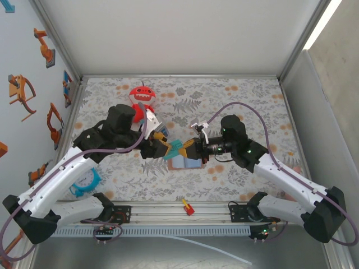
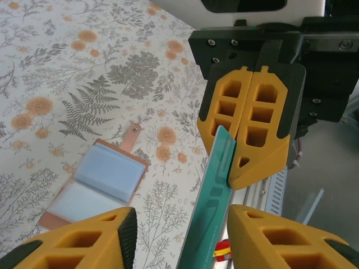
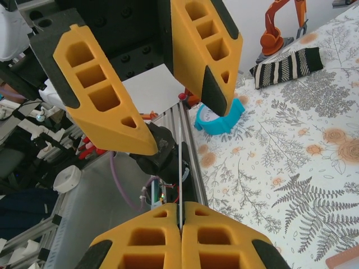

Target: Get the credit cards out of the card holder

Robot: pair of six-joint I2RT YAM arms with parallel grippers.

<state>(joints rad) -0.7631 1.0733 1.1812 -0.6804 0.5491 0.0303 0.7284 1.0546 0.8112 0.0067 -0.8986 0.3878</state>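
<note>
Left wrist view: right gripper (image 2: pixel 233 162) clamped on teal card (image 2: pixel 216 188), left gripper (image 2: pixel 182 224) apart astride it; card holder (image 2: pixel 98 188) open on table (image 2: pixel 67 67).

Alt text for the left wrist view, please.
The right gripper, shut on a teal card, holds it between the open fingers of the left gripper. The card holder lies open on the floral table beyond.

The teal card (image 2: pixel 210 207) runs off the left wrist view's bottom edge.
</note>
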